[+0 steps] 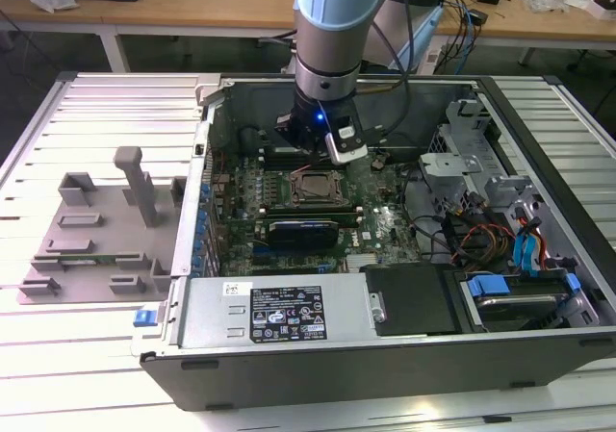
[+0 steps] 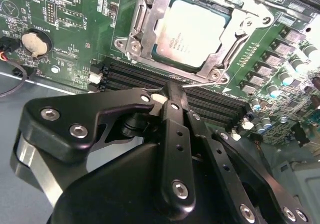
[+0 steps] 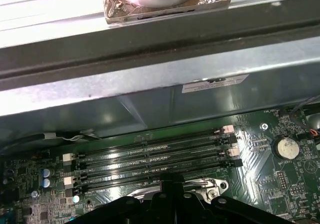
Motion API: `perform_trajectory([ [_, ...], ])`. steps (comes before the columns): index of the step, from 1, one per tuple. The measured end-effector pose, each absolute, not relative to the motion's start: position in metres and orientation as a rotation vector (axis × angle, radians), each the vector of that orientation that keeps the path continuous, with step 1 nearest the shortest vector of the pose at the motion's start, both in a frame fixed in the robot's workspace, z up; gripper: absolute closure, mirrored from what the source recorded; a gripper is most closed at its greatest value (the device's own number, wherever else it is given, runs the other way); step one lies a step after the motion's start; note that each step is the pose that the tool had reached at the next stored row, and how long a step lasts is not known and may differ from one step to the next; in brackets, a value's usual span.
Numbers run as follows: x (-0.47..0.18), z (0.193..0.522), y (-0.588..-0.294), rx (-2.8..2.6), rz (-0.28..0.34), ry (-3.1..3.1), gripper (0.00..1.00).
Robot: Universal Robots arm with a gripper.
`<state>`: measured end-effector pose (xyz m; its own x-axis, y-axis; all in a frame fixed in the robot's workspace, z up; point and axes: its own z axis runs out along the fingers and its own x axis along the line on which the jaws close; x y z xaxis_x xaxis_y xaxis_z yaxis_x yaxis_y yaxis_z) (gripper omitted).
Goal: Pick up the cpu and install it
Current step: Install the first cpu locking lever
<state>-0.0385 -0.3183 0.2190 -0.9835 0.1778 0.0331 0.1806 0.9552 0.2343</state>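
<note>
The big open computer case [image 1: 385, 355] lies on the table, with the green motherboard [image 1: 371, 222] inside. The arm hangs over the board's far side. In the second wrist view the cpu [image 2: 192, 30] already sits in its socket frame [image 2: 142, 22]. The gripper [image 2: 172, 98] is just beside it, fingers pressed together, holding nothing. I think the placing step is done, and the socket's bracket needs closing. The first wrist view adds the memory slots [image 3: 155, 159] and a coin battery [image 3: 285, 147].
</note>
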Motion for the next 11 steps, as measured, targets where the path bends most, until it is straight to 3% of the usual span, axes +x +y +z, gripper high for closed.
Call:
perform_trajectory([
  [11,-0.0385,0.2112,-0.3137,-0.283,-0.349,-3.103,0.89],
])
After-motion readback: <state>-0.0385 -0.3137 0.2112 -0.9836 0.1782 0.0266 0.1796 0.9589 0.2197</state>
